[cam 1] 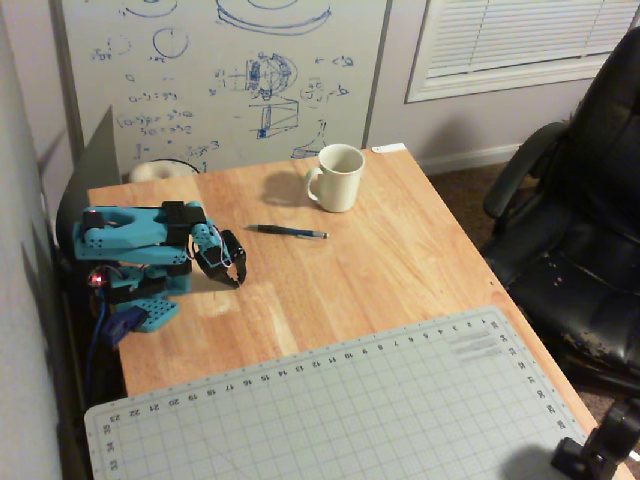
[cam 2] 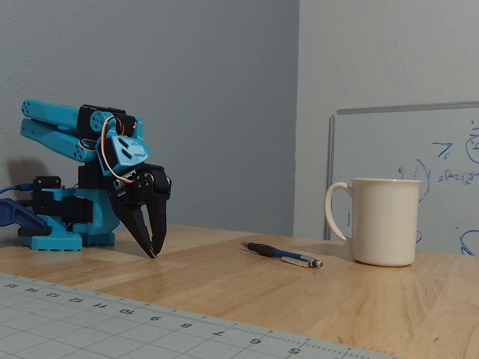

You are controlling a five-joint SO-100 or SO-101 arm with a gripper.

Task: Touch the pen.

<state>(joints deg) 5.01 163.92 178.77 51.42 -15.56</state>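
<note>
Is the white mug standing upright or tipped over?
Upright. The mug rests on its base on the table, and the overhead view shows its open mouth facing up.

In the overhead view, the folded turquoise plastic robot arm point(cam 1: 135, 250) sits at the left edge of the light wooden table point(cam 1: 400, 260). Its black claw point(cam 1: 236, 280) points down at the table. The thin dark pen point(cam 1: 288, 231) lies right of the claw, apart from it. The white ceramic mug point(cam 1: 338, 178) stands behind the pen. The grey gridded cutting mat point(cam 1: 330, 410) lies at the front.
</note>
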